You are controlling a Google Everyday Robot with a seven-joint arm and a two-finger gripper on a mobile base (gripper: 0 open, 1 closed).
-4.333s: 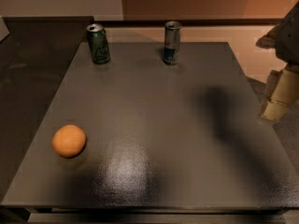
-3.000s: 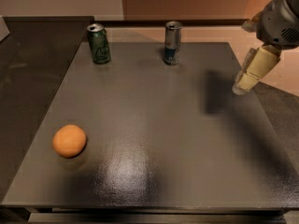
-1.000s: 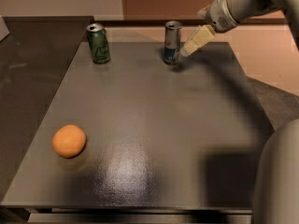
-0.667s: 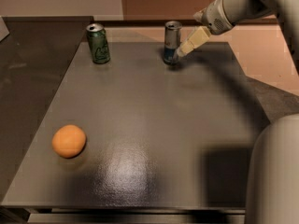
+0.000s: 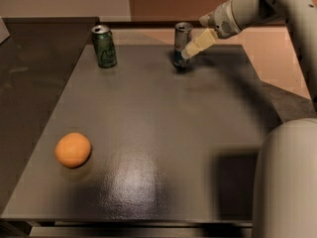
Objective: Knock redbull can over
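Note:
The redbull can, slim and silver with a blue lower band, stands upright at the far middle of the dark table. My gripper reaches in from the upper right on a white arm. Its cream fingertips are right at the can's right side, at about mid height, touching or nearly touching it.
A wider green can stands upright at the far left of the table. An orange lies near the front left. The robot's white body fills the lower right corner. The table's right edge runs next to the arm.
The gripper has swung from the table's right edge up and leftward to the redbull can's right side. The can still stands upright; the green can and orange have not moved.

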